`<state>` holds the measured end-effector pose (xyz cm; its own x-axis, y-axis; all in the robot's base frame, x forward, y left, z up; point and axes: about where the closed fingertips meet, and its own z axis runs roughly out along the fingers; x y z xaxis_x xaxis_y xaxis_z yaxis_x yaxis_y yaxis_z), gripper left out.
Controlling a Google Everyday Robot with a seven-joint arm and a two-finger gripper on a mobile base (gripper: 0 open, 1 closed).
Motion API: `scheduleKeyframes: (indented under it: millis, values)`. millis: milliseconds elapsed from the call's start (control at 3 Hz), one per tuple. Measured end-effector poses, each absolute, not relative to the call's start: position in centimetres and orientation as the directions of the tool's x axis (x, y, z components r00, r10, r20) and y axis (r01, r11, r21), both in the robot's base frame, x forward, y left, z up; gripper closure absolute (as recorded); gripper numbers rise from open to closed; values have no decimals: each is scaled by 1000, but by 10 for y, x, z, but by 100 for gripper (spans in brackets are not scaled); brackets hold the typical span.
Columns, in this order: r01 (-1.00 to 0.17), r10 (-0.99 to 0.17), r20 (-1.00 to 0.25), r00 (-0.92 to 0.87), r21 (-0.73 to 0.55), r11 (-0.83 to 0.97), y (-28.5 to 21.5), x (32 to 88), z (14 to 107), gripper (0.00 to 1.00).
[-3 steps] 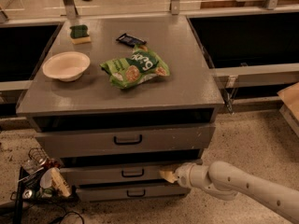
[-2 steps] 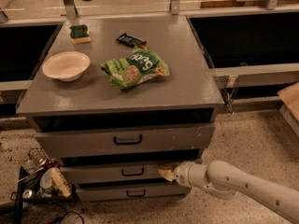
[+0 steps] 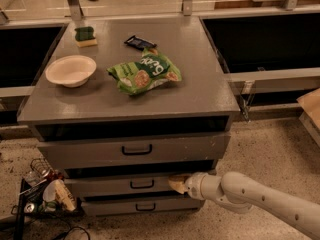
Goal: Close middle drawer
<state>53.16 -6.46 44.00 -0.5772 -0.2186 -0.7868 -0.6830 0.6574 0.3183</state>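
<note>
Drawer in middle (image 3: pixel 112 186) sits 2nd of 3 in grey cabinet (image 3: pixel 210 96), under top drawer (image 3: pixel 190 148), above bottom drawer (image 3: pixel 110 207). Gripper (image 3: pixel 176 183) touches its front, at 3 o'clock from small black handle (image 3: pixel 142 184); can't tell if it's apart or together. Arm (image 3: pixel 260 201) comes from 4 o'clock. Up top, white bowl (image 3: pixel 70 70) lies at 9 o'clock of green chip bag (image 3: pixel 145 74).

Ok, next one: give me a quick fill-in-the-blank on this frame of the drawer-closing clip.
1. The gripper is at the front of the middle drawer, to the ____ of its handle as pictured.
2. On top of the cabinet, the bowl is coloured ____.
3. The cabinet shows ____ drawers in all.

Missing words: right; white; three.
</note>
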Motion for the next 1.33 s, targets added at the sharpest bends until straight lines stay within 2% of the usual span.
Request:
scheduleKeyframes:
  millis: [333, 667, 1000, 1333]
  values:
    - [-683, -219, -787, -577, 318, 657, -65, 532, 440, 85]
    - [-683, -219, -787, -577, 318, 657, -65, 532, 440, 54]
    - [-683, -219, -787, -577, 318, 657, -64, 532, 440, 30]
    - [-683, -219, -787, -577, 319, 657, -64, 532, 440, 0]
